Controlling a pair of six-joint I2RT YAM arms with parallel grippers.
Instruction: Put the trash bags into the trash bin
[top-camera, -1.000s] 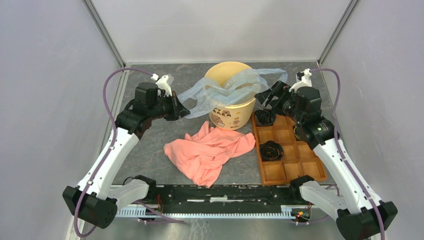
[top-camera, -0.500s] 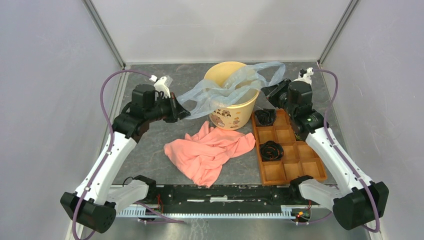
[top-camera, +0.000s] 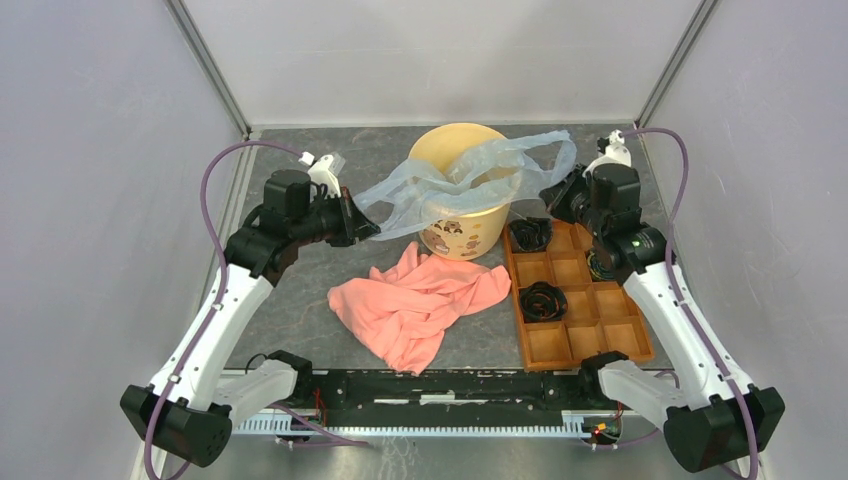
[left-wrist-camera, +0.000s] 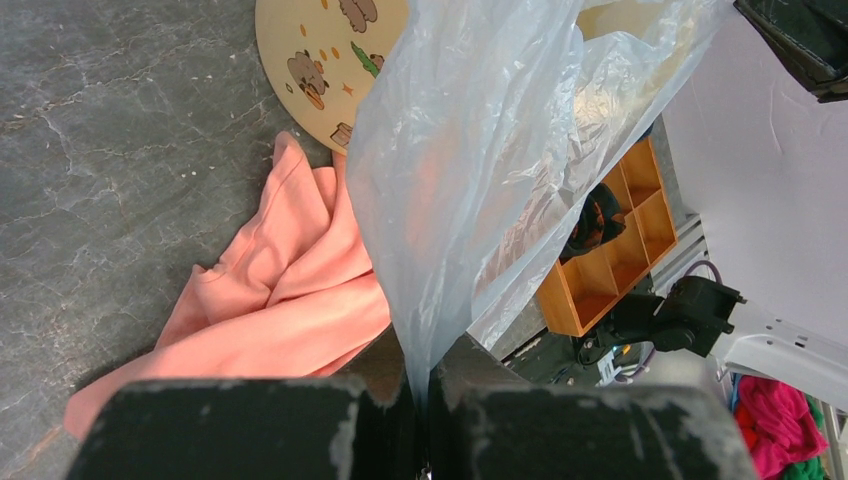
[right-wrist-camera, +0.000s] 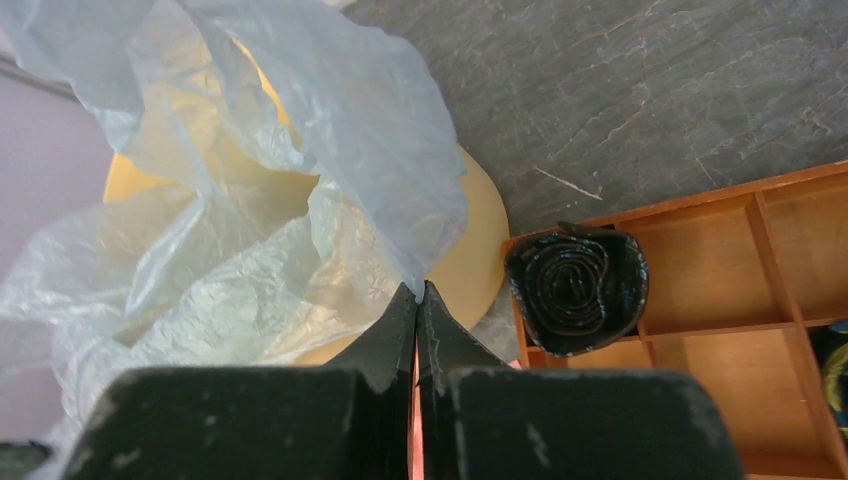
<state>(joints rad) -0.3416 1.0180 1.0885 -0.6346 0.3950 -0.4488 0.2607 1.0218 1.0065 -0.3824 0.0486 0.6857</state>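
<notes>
**Bag getting stretched across the bin, not in yet**

Vs a sec ago the right gripper (top-camera: 552, 193) is sitting further right, over by the tray (top-camera: 600, 338). So the pale blue trash bag (top-camera: 420, 190) is spreading wider over the mouth of the trash bin (top-camera: 460, 232), far-middle of the bench (top-camera: 310, 260). The left gripper (top-camera: 365, 228) is barely shifting, left of the bin. Both are pinching bag edges, jaws closed on the film w/ no gap. Imo it's being opened up to go in. The pink cloth (top-camera: 420, 300) and black rolls (top-camera: 542, 300) are lying untouched.
</notes>
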